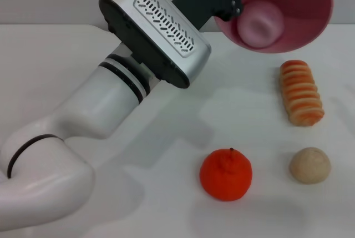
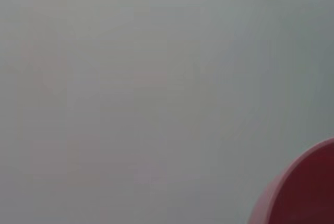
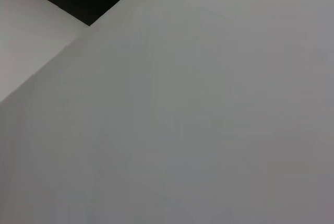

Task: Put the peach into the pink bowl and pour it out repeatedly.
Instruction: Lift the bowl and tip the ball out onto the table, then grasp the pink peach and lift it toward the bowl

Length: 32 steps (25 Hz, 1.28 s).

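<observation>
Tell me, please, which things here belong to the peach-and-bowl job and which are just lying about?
In the job:
- peach, inside the bowl
- bowl, tilted and held up off the table by the left gripper

Lying about on the table:
- orange fruit
- beige ball
- ridged bread roll

Bright even light, soft arm shadow on white table [image 1: 166, 132], wrist views blurred, featureless.

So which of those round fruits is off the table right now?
The small pale pink peach. It sits inside the tilted glossy pink bowl held up by the left gripper; the orange fruit and beige ball rest on the table.
</observation>
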Available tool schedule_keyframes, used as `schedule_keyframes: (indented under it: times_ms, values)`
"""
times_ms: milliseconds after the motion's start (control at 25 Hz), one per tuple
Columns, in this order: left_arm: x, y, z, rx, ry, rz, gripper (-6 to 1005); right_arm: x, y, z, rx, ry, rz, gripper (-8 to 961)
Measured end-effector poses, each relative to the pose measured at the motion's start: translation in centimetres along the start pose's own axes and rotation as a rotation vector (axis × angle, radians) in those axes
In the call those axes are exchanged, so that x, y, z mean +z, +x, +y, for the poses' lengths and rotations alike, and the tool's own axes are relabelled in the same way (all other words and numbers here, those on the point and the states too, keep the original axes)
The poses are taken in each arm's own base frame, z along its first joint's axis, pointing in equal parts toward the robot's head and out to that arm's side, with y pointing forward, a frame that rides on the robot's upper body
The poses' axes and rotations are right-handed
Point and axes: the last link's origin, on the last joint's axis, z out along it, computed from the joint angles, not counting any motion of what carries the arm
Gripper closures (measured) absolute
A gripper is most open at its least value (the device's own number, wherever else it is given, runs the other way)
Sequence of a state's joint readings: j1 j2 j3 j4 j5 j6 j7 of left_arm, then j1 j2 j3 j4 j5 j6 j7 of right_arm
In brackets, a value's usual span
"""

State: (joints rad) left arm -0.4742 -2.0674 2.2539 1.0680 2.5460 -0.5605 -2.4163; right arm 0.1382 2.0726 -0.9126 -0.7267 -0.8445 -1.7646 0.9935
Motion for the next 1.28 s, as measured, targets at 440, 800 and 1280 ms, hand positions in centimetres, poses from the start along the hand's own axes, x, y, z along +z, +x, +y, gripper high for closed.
schedule_keyframes:
  times_ms: [440, 800, 1280]
  values:
    - [-0.2, 1.0, 0.3, 0.067, 0.022, 0.068, 916, -3.0, -1.6, -0.5, -0.077, 0.087, -0.061, 473]
    - [-0.3, 0.9, 0.3, 0.079, 0.034, 0.078, 914, -3.2, -1.7, -0.2, -0.074, 0.082, -0.077, 473]
    - [2.9, -1.0, -2.5, -0.159, -0.047, -0.168, 911, -1.6, -0.6, 0.5, -0.016, -0.006, -0.048, 474]
